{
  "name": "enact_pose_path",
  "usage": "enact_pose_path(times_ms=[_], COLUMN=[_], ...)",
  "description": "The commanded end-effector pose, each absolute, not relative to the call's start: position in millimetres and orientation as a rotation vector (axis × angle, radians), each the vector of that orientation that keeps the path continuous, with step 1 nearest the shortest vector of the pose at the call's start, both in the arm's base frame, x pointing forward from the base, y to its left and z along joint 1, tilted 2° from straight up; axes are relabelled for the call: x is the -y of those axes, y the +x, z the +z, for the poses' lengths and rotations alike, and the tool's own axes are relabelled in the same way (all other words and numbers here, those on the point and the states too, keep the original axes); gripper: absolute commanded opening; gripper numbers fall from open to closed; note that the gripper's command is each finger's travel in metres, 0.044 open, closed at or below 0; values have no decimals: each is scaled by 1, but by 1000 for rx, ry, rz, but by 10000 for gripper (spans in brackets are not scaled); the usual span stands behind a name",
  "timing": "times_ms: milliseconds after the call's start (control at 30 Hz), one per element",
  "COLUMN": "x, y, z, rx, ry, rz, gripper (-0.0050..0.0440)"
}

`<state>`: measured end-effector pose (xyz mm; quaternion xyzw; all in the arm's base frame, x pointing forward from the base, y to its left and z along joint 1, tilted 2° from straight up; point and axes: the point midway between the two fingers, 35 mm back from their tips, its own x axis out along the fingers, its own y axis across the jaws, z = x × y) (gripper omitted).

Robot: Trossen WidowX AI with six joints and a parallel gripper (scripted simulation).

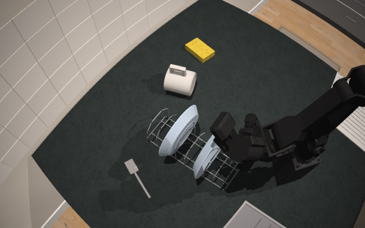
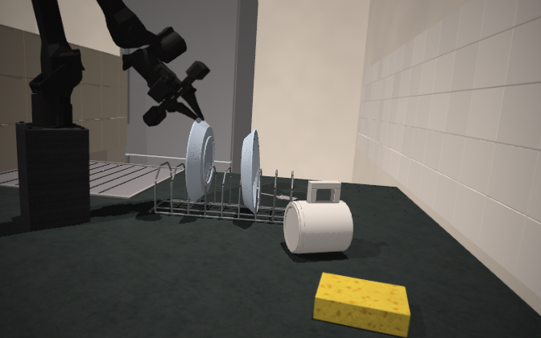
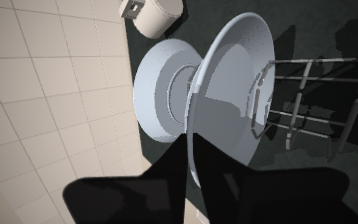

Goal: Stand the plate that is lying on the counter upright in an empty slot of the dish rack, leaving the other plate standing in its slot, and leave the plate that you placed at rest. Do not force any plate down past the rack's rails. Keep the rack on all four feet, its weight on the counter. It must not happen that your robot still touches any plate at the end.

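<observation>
Two pale blue plates stand upright in the wire dish rack (image 1: 190, 152). The one nearer the arm (image 1: 205, 158) stands in a slot near the rack's arm-side end; it also shows in the side view (image 2: 200, 161) and in the wrist view (image 3: 230, 100). My gripper (image 2: 198, 117) is shut on its top rim, and the wrist view shows the thin rim running between the fingertips. The other plate (image 1: 179, 130) (image 2: 250, 171) (image 3: 160, 95) stands a few slots away toward the wall. The rack sits level on the counter.
A white mug (image 1: 180, 80) lies on its side beyond the rack. A yellow sponge (image 1: 200, 49) lies farther back. A grey spatula (image 1: 136, 176) lies left of the rack. A ribbed draining board (image 2: 101, 177) is behind the arm's base (image 2: 52, 177).
</observation>
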<state>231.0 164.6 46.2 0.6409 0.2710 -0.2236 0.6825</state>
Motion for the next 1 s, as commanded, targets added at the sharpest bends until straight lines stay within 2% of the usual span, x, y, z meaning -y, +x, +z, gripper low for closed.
enact_pose_path(times_ms=[0,967], x=[-165,-165], y=[232,233], z=[46,34], rx=[-601,-601], ry=[1440,1440], rz=[-495,-495], gripper=[0,0])
